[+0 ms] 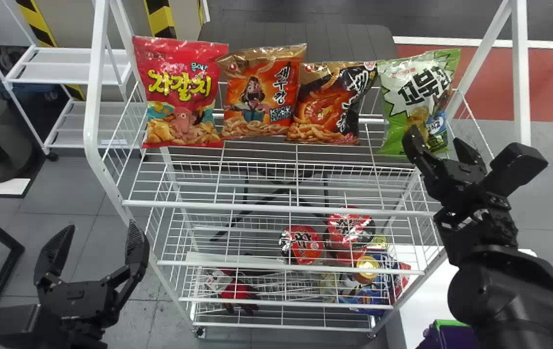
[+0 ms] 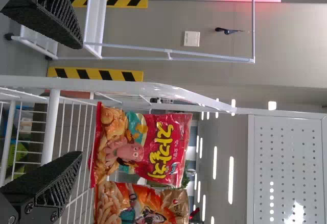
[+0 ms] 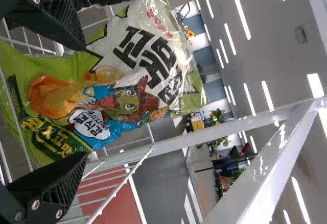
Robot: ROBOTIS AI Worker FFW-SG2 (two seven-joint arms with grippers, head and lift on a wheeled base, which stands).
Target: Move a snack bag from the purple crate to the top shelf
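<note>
The green snack bag (image 1: 409, 97) stands upright at the right end of the top shelf (image 1: 266, 208). Right in front of its lower part is my right gripper (image 1: 436, 138), its fingers apart. In the right wrist view, the same gripper (image 3: 85, 101) is spread with the green bag (image 3: 127, 76) just beyond; whether they touch, I cannot tell. My left gripper (image 1: 102, 230) is parked open left of the rack, seen also as the open left gripper (image 2: 80, 100) in its wrist view. The purple crate (image 1: 455, 337) peeks out at the bottom right, mostly hidden by the right arm.
A red bag (image 1: 181, 92), an orange bag (image 1: 259, 92) and a black-and-orange bag (image 1: 329, 104) stand in a row on the same shelf. White rack posts (image 1: 522, 72) rise at both sides. Lower shelves hold red cup packages (image 1: 303, 245) and other goods.
</note>
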